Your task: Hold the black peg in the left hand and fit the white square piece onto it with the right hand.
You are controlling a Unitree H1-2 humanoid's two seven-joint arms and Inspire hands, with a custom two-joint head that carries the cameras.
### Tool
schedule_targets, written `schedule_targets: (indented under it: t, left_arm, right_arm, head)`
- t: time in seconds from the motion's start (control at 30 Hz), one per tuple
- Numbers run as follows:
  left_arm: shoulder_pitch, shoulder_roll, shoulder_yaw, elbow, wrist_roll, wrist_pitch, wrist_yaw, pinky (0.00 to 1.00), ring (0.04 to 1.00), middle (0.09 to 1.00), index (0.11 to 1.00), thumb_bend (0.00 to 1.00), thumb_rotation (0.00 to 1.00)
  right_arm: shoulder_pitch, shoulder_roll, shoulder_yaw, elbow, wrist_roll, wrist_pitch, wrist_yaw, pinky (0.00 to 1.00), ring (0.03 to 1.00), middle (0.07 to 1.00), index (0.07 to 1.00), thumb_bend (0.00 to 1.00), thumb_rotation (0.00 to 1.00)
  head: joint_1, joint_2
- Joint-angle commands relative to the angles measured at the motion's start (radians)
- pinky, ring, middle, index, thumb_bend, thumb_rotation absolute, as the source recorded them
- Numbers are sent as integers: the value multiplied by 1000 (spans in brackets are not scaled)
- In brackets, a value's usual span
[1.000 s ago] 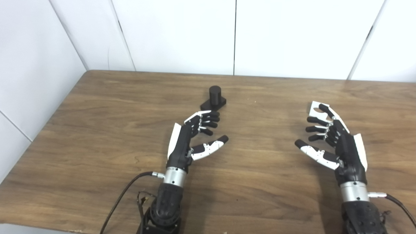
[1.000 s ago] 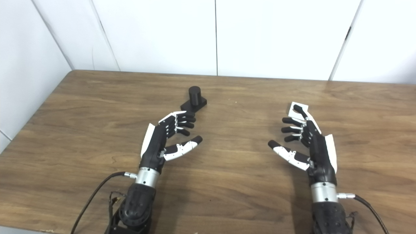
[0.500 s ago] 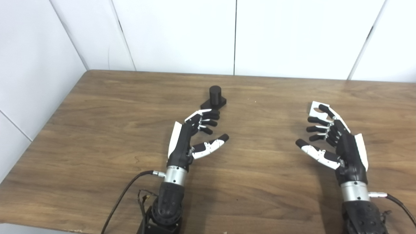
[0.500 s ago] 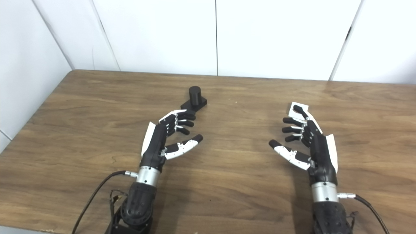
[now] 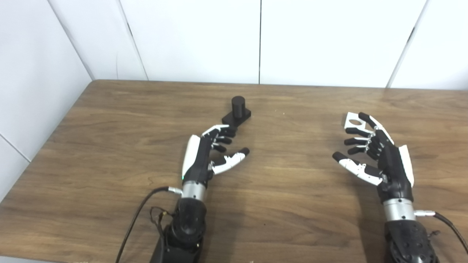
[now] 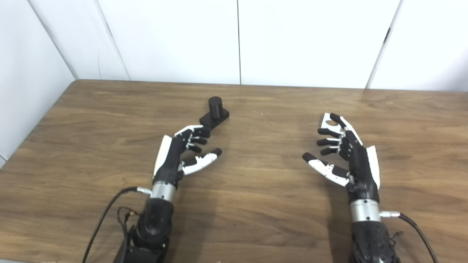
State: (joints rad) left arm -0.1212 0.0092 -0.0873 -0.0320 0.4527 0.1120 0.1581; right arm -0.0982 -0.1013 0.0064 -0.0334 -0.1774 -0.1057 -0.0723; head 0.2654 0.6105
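Squarely on the table (image 5: 109,146), toward the far side and left of centre: black peg (image 5: 237,106), upright, a short cylinder rising from a flat black base, long axis vertical. Just beyond the fingertips of the left hand (image 5: 210,153), up and slightly right of them; whether fingertips and base touch, impossible to tell from either view. Left hand empty, fingers loosely curled and thumb spread away from them, palm facing right. Clearly the nearer hand to the peg, and by judgement a short reach forward and a little right away from closing around it.

Farther right, well apart from the peg: white square piece (image 5: 351,120), lying flat on the table with a round hole showing in its middle. Directly under the outstretched fingertips of the right hand (image 5: 376,157), one black fingertip crossing its near right edge. Right hand likewise holding nothing, fingers apart, thumb pointing left toward the table's centre.

No containers anywhere in view. Nothing grasped yet, so by judgement both pickups not yet done, then the bringing together of hole and cylinder, with the hole needing to line up over the peg's vertical axis.
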Motion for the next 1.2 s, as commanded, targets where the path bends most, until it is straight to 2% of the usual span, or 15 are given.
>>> schedule_targets:
  t: [0.0,0.1,0.27,0.4,0.7,0.93,1.03,1.17]
  left_arm:
    - [-57,14,-1,-32,28,17,0,624,691,710,678,652,239]
    - [-78,28,-9,-32,47,41,-5,630,703,727,685,664,261]
    - [-110,52,-27,-12,102,35,22,586,703,736,678,673,279]
    - [-132,63,-41,4,161,37,47,578,703,740,677,675,286]
    - [-190,92,-80,55,320,87,86,587,750,779,691,692,332]
    - [-251,129,-120,92,425,128,85,662,797,813,695,722,394]
    - [-270,137,-128,107,435,140,83,679,797,817,694,730,394]
    - [-297,147,-139,136,454,157,75,760,808,821,696,735,386]
  right_arm:
    - [-22,-32,-9,18,-17,-53,-1,495,613,702,854,571,64]
    - [-24,-33,-8,18,-16,-52,-2,498,615,702,855,568,64]
    - [-23,-35,-6,14,-23,-48,-4,496,614,703,854,562,64]
    - [-21,-34,-8,18,-14,-55,-3,495,611,706,854,563,28]
    - [-20,-35,-5,15,-25,-58,-5,504,621,707,853,554,32]
    - [-16,-36,-6,11,-33,-58,-9,502,616,710,857,550,48]
    - [-14,-34,-7,9,-32,-58,-10,503,619,709,856,554,61]
    - [-10,-33,-8,-1,-33,-54,-11,507,621,703,853,556,62]
  head:
    - [0,-3]
    - [-1,-5]
    - [-2,-7]
    - [-5,-11]
    - [-11,-14]
    - [-15,-15]
    - [-20,-15]
    - [-23,-14]
